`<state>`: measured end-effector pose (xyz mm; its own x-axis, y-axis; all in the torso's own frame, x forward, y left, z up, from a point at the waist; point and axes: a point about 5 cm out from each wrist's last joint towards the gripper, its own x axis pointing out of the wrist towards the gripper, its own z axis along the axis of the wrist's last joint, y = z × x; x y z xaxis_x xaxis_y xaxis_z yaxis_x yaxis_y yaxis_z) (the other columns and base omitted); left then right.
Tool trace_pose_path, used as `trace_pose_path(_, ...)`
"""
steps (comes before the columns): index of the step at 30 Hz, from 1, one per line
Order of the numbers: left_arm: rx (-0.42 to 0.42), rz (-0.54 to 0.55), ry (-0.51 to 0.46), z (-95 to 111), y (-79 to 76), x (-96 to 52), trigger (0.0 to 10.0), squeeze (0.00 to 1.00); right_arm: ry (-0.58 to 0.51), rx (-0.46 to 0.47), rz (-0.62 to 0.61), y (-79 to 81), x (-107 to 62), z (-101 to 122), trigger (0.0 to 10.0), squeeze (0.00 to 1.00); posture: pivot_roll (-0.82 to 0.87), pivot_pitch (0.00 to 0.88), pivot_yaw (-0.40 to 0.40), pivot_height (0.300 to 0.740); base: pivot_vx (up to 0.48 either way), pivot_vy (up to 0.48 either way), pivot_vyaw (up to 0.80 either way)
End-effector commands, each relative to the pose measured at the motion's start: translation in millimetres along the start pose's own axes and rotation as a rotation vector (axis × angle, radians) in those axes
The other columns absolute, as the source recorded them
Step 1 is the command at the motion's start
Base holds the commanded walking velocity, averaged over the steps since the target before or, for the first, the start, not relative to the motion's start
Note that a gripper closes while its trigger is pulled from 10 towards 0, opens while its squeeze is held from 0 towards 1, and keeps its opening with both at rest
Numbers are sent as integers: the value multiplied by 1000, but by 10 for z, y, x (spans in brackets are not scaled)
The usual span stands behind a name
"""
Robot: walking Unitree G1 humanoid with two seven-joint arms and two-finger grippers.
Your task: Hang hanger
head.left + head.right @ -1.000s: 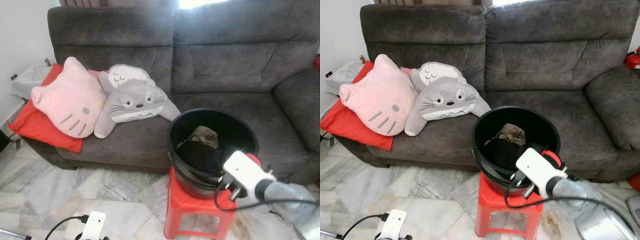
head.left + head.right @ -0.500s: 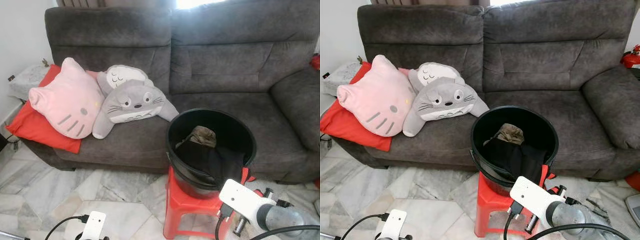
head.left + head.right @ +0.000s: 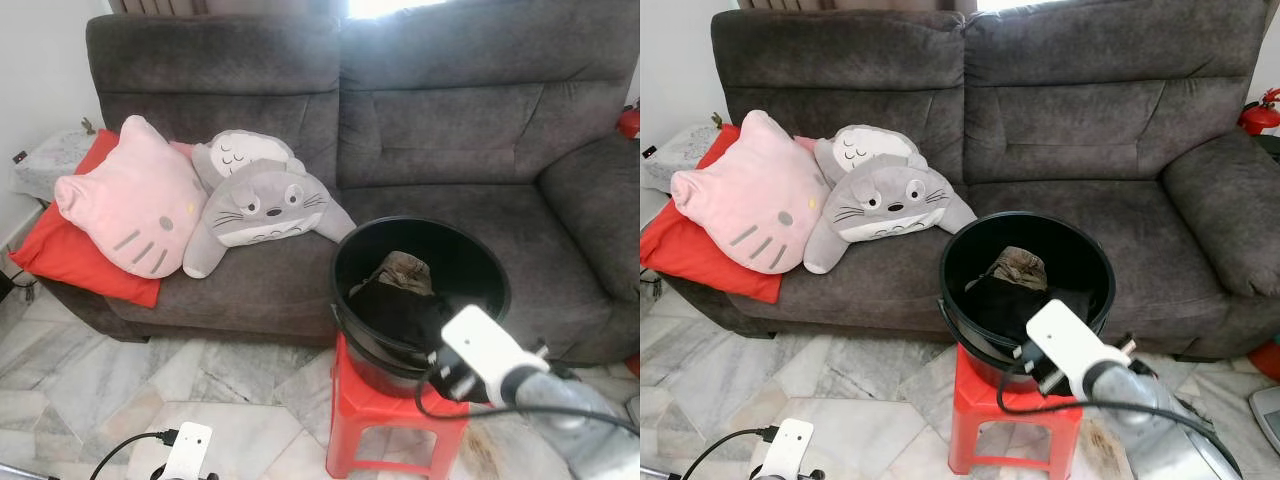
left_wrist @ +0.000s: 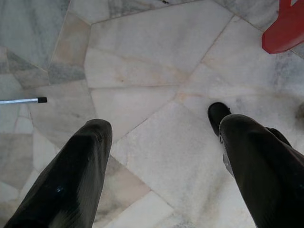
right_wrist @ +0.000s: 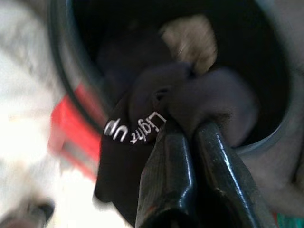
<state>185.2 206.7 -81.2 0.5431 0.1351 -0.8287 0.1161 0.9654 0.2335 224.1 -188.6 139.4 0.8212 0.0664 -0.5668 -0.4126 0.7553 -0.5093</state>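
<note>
a grey sofa (image 3: pixel 1060 110) fills the background, its right arm cut off at the frame edge. on it lie a red cushion (image 3: pixel 680 262), a pink cat pillow (image 3: pixel 745 195) and a grey totoro plush (image 3: pixel 885 200). on a red stool (image 3: pixel 990 400) stands a black bucket (image 3: pixel 970 262). the right gripper (image 5: pixel 190 142), blurred, pinches a dark garment (image 5: pixel 142 118) printed "light up" over it. no hanger can be made out. the left gripper (image 4: pixel 161 137) hangs spread above marble floor (image 4: pixel 142 61).
</note>
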Motion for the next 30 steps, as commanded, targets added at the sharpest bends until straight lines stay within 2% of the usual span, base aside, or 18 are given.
trace_pose_path(1, 3, 15, 16, -31, 37, -3, 10000, 0, -30, 38, -14, -41, 20, 48, 0, 0, -318, 0, 75, 740, 0, 0, 0)
trace_pose_path(3, 2, 15, 16, -32, 37, -3, 10000, 0, -64, 83, -3, -38, 69, 126, 0, 0, -318, 0, 75, 740, 0, 0, 0)
trace_pose_path(7, 1, 16, 16, -32, 37, -3, 10000, 0, -80, 92, -15, -62, 129, 179, 0, 0, -315, 0, 75, 740, 0, 0, 0)
trace_pose_path(13, -4, 17, 14, -32, 34, -3, 10000, 0, -86, 171, -183, -378, 223, 208, 0, 0, -309, 0, 75, 740, 0, 0, 0)
trace_pose_path(16, -4, 17, 13, -31, 34, -3, 10000, 0, -43, 170, -256, -526, 232, 122, 0, 0, -309, 0, 75, 740, 0, 0, 0)
trace_pose_path(20, -4, 16, 12, -28, 32, -3, 10000, 0, -8, 133, -300, -641, 237, 52, 0, 0, -310, 0, 76, 740, 0, 0, 0)
trace_pose_path(22, -4, 16, 11, -27, 32, -3, 10000, 0, -19, 131, -261, -624, 249, 72, 0, 0, -310, 0, 76, 740, 0, 0, 0)
trace_pose_path(24, -5, 17, 11, -32, 34, -4, 10000, 0, -61, 142, -199, -529, 256, 139, 0, 0, -309, 0, 76, 740, 0, 0, 0)
trace_pose_path(26, -7, 17, 12, -34, 33, -4, 10000, 0, -79, 174, -204, -521, 256, 170, 0, 0, -305, 0, 76, 740, 0, 0, 0)
trace_pose_path(29, -8, 17, 12, -33, 32, -4, 10000, 0, -69, 159, -277, -659, 254, 141, 0, 0, -306, 0, 78, 740, 0, 0, 0)
trace_pose_path(30, -8, 17, 12, -32, 31, -4, 10000, 0, -60, 129, -330, -781, 250, 116, 0, 0, -306, 0, 78, 740, 0, 0, 0)
